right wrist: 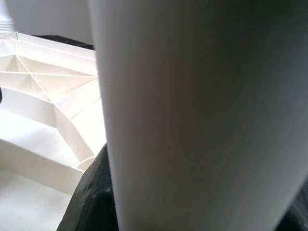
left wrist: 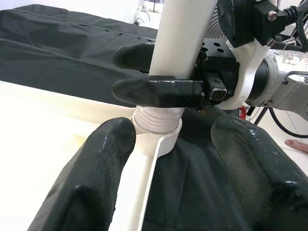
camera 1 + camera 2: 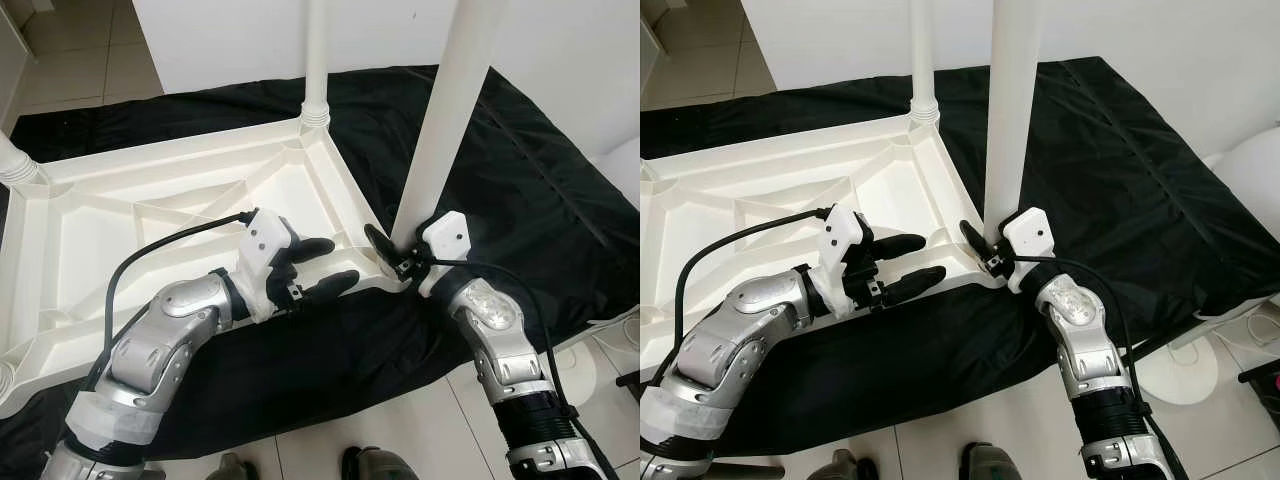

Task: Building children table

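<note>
The white children's table top lies upside down on a black cloth. One white leg stands in its far corner, and another leg's base shows at the left. A third leg stands upright at the near right corner, its ribbed foot in the corner socket. My right gripper is shut on this leg just above the socket. My left gripper is open, close beside it, with its fingers either side of the table's rim.
A white wall rises right behind the cloth. Pale floor tiles lie at the far left and in front. A round white stand base with cables sits on the floor at the right. My own feet are at the cloth's near edge.
</note>
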Tool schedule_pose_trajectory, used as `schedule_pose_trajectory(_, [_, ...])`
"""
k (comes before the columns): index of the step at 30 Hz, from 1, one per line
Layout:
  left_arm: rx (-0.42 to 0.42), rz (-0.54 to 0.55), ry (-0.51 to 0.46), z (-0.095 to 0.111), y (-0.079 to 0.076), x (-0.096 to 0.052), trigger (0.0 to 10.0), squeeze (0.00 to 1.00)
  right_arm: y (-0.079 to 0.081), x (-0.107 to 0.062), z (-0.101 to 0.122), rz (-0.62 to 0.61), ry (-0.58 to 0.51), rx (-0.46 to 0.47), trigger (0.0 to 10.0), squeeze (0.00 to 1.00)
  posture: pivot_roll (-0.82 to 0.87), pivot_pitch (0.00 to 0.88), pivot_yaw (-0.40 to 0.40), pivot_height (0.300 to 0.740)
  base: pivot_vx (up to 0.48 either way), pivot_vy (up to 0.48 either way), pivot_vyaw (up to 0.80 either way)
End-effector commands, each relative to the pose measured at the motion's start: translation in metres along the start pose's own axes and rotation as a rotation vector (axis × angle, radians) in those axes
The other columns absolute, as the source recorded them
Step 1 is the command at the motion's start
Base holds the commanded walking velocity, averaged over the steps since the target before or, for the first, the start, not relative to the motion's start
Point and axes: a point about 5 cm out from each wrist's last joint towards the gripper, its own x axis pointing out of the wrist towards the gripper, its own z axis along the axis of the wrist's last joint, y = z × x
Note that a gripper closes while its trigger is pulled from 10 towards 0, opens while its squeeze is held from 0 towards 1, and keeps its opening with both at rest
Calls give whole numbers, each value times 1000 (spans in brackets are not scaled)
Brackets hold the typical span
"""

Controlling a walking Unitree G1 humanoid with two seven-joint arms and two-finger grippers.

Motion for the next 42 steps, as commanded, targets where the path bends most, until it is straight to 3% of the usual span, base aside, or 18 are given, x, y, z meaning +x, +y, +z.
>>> schedule_pose_trajectory(1, [5,25,11,0,1,-2,10000,0,13,-15,-48,-14,237,154,10000,0,-91,137,46,740,0,0,0])
schedule_pose_trajectory(11, [10,20,12,1,2,-1,10000,0,5,-5,-41,-92,220,245,10000,0,-90,136,48,740,0,0,0])
schedule_pose_trajectory(24, [16,29,12,1,3,-2,10000,0,8,-1,-39,-135,222,227,10000,0,-84,126,35,740,0,0,0])
schedule_pose_trajectory(27, [15,30,10,0,2,-1,10000,0,11,3,-36,-224,210,225,10000,0,-83,121,25,740,0,0,0])
schedule_pose_trajectory(30, [10,31,10,-1,1,-1,10000,0,19,7,-32,-333,190,290,10000,0,-83,115,16,740,0,0,0])
schedule_pose_trajectory(32, [10,31,10,-1,1,-1,10000,0,19,7,-32,-333,190,290,10000,0,-83,115,16,740,0,0,0])
schedule_pose_trajectory(33, [6,28,12,-3,-1,-1,10000,0,24,10,-29,-426,185,284,10000,0,-83,111,14,740,0,0,0])
schedule_pose_trajectory(36, [6,26,13,-3,-2,-1,10000,0,25,11,-26,-475,177,285,10000,0,-83,109,10,740,0,0,0])
schedule_pose_trajectory(37, [6,23,12,-4,-3,0,10000,0,28,12,-22,-587,169,290,10000,0,-81,101,4,740,0,0,0])
schedule_pose_trajectory(42, [6,24,8,-4,-3,1,10000,0,37,16,-19,-641,173,333,10000,0,-78,95,-1,740,0,0,0])
